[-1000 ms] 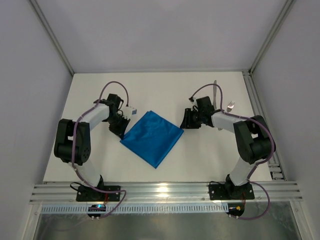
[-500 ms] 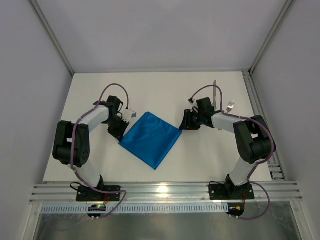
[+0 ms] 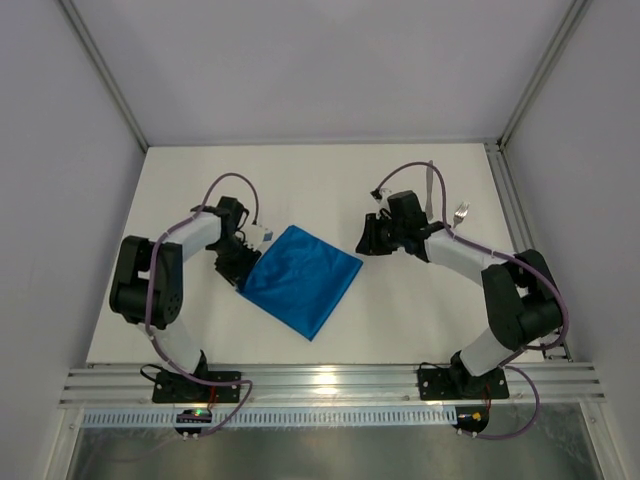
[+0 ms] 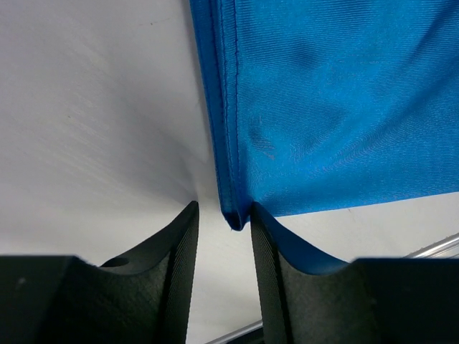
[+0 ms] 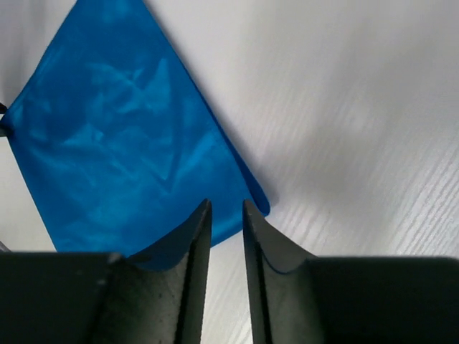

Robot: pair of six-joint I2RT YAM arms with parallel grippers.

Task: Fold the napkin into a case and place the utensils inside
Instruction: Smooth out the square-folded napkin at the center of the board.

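While the napkin [image 3: 302,278] lies flat, knife [image 3: 430,188] and fork [image 3: 460,212] rest right of it; left gripper [image 4: 223,213] and right gripper [image 5: 226,206] hover at its corners, fingers released.

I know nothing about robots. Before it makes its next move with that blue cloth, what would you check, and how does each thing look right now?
1. Napkin flat on the table: ok.
2. Left hand at a napkin corner: ok, the corner sits between its fingers.
3. Left hand clamped on that corner: not ok, fingers stand apart.
4. Right hand near the opposite corner: ok, fingers narrowly apart.
5. Knife and fork clear of the cloth: ok, far right.
6. Folding finished: not ok, one broad diamond.
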